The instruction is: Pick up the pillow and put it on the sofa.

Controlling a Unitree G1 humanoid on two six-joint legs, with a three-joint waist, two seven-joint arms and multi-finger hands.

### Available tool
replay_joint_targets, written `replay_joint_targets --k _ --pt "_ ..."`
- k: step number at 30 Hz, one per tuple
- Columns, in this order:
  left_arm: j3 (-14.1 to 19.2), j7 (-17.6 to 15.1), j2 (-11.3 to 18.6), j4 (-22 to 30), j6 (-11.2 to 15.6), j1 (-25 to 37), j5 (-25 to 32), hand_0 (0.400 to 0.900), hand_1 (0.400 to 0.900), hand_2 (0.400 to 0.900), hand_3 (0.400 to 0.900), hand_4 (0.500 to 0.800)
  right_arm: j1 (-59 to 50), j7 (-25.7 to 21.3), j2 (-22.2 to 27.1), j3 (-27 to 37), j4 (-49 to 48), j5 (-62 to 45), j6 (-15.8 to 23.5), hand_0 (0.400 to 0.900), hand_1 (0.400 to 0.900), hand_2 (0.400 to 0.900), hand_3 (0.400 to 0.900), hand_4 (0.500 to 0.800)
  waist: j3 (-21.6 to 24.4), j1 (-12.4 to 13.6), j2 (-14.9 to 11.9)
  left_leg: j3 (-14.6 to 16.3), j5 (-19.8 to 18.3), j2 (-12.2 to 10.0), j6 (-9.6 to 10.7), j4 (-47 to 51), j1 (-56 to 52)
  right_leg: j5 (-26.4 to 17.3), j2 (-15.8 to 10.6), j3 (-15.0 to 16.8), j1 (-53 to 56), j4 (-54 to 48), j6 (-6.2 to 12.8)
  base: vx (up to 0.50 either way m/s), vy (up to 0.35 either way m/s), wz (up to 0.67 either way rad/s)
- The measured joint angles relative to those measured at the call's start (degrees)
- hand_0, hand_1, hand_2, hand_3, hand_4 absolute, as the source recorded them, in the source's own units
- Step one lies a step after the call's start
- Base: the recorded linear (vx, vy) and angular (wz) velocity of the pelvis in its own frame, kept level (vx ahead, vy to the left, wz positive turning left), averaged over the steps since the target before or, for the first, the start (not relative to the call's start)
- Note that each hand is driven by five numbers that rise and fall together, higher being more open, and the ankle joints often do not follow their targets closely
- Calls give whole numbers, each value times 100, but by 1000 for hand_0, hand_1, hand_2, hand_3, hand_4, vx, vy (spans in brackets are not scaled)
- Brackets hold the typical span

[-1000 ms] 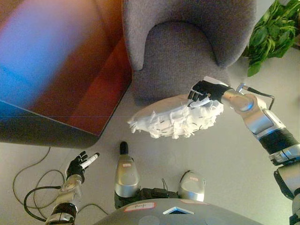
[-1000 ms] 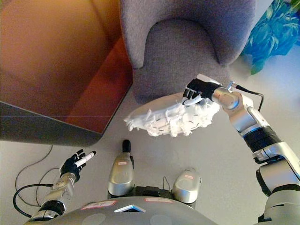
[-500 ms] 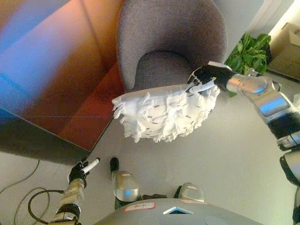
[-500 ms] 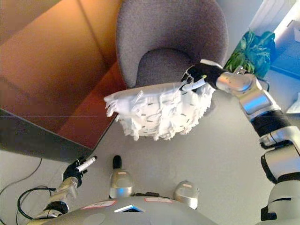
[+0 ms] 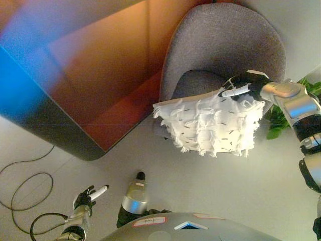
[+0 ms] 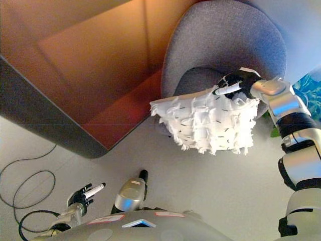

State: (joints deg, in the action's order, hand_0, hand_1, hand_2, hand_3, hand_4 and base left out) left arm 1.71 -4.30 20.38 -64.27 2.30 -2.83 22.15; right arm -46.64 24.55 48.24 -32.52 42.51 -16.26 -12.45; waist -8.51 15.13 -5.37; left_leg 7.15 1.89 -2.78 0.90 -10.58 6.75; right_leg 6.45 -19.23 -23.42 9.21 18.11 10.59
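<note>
A white shaggy pillow (image 5: pixel 210 125) with dark flecks hangs in the air in front of the seat of a grey round-backed sofa chair (image 5: pixel 225 45). My right hand (image 5: pixel 241 85) is shut on the pillow's upper right corner, just over the seat's front edge. The pillow covers the front of the seat cushion (image 5: pixel 198 83). My left hand (image 5: pixel 86 197) shows low at the lower left, down near the floor, fingers relaxed and holding nothing.
A large reddish-brown box-like piece of furniture (image 5: pixel 85 75) with a dark rim stands left of the chair. A green plant (image 5: pixel 281 115) sits right of the chair behind my right arm. Light grey floor (image 5: pixel 210 186) lies in front.
The whole view has swung, so the camera moved. The pillow, still in my right hand, has come closer over the chair's seat. The left hand stays low and idle.
</note>
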Motion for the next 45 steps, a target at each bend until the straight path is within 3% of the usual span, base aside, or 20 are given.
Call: replay_joint_targets --k 2,3,6,8,9,10,12,14,15,16,18,21,23,29,34,39,40,41,45 --pt "-1 -2 56 110 27 169 -2 900 900 900 900 800 158 54 -29 54 -183 2 7 400 400 400 400 500 -8 -98 17 -16 -39 -28 -112 143 -227 -299 -134 131 -292 674 -244 309 -108 6" --pt "-31 -19 122 148 53 246 4 900 900 900 900 800 174 130 -72 81 -228 4 8 400 400 400 400 500 -14 -116 17 29 -62 -72 -146 244 -348 -297 -80 131 -397 741 -261 294 -209 8" --pt "-27 -26 248 253 177 408 17 900 900 900 900 800 167 231 -168 137 -373 -4 61 400 400 400 400 500 -20 -283 32 56 -65 -161 -180 578 -574 -294 307 105 -465 -38 -255 278 -303 27" --pt "-52 -68 236 282 194 474 27 900 900 900 900 800 158 256 -168 142 -387 -44 204 400 400 400 400 500 -25 -431 57 -15 -66 -146 -125 749 -658 -325 381 162 -593 -891 -205 278 -351 69" --pt "-65 -92 222 281 194 457 40 900 900 900 900 800 160 274 -168 143 -377 -95 229 400 400 400 400 500 -39 -529 88 -182 -41 -138 -117 781 -671 -445 384 346 -699 -1371 -61 230 -349 75" --pt "-82 -127 219 279 186 441 76 900 900 900 900 800 159 330 -166 143 -368 -102 231 400 400 400 400 500 -48 -659 101 -372 -45 -133 -74 816 -647 -587 371 635 -844 -1712 142 183 -360 66" --pt "-75 -146 233 280 163 407 72 900 900 900 900 800 169 382 -129 139 -344 -102 214 400 400 400 400 500 -71 -882 60 -762 12 -141 51 820 -592 -1006 353 838 -941 -2298 146 222 -426 70" --pt "-60 -123 285 319 162 498 61 900 900 900 900 800 168 404 -13 139 -232 -112 183 400 400 400 400 500 -158 -928 -137 -1045 1 -119 314 730 -572 -1206 397 846 -827 -2285 119 201 -271 37" --pt "-46 -112 354 369 180 488 56 900 900 900 900 800 166 400 16 149 -121 -112 158 400 400 400 400 500 -186 -919 -330 -1191 -79 -68 470 605 -547 -1533 465 923 -624 -2255 -160 196 -174 12" --pt "-45 -111 266 403 163 438 66 900 900 900 900 800 149 375 38 162 9 -110 150 400 400 400 400 500 -205 -942 -191 -1197 -150 -274 512 511 -518 -1313 649 841 -522 -2150 -241 186 -151 3" --pt "-48 -53 194 401 154 239 71 900 900 900 900 800 50 366 59 170 257 -142 153 400 400 400 400 500 -179 -782 -35 -894 -143 -738 620 539 -602 -1204 1039 772 -485 -2086 -444 230 -137 15" --pt "-14 16 73 170 165 -30 71 900 900 900 900 800 -344 498 88 168 1252 -160 221 400 400 400 400 500 -174 -631 57 -821 -15 -935 787 760 -715 -1108 1259 590 -298 -2204 -545 231 -82 24" --pt "-14 72 -45 165 206 -239 72 900 900 900 900 800 -498 461 226 172 1757 -148 208 400 400 400 400 500 -171 -479 118 -821 43 -916 884 951 -832 -1082 1252 518 -183 -2286 -512 154 -78 27" --pt "15 281 -12 170 472 -585 80 900 900 900 900 800 -793 431 361 314 2190 -126 97 400 400 400 400 500 -179 -230 257 -969 79 -812 870 1065 -795 -1023 1191 289 -145 -2300 -442 40 -73 23" --pt "8 388 -8 265 675 -522 135 900 900 900 900 800 -1253 247 410 368 2558 -114 -59 400 400 400 400 500 -147 -165 522 -1232 196 -768 862 1107 -522 -995 1151 72 -289 -2245 -442 -53 -69 25" --pt "0 444 -10 297 684 -470 297 900 900 900 900 800 -1561 -116 615 368 2791 -50 -236 400 400 400 400 500 -252 -60 753 -1387 273 -742 861 1104 -343 -941 1152 -64 -432 -2094 -445 -4 -45 17" --pt "0 446 -10 297 685 -480 297 900 900 900 900 800 -1578 -143 647 369 2790 36 -243 494 494 494 494 556 -271 -60 783 -1416 276 -734 859 1104 -343 -915 1140 -86 -433 -2052 -443 38 -39 11" --pt "4 444 -5 297 687 -496 298 900 900 900 900 800 -1597 -146 669 368 2793 107 -256 900 900 900 900 800 -282 -57 804 -1430 278 -729 859 1104 -342 -903 1138 -95 -431 -2034 -440 37 -34 9" --pt "1 487 -5 332 720 -498 298 900 900 900 900 800 -1788 -170 686 375 3044 454 -626 900 900 900 900 800 -325 -55 846 -1501 285 -727 864 1096 -345 -836 1133 -118 -422 -1940 -440 6 -52 6"
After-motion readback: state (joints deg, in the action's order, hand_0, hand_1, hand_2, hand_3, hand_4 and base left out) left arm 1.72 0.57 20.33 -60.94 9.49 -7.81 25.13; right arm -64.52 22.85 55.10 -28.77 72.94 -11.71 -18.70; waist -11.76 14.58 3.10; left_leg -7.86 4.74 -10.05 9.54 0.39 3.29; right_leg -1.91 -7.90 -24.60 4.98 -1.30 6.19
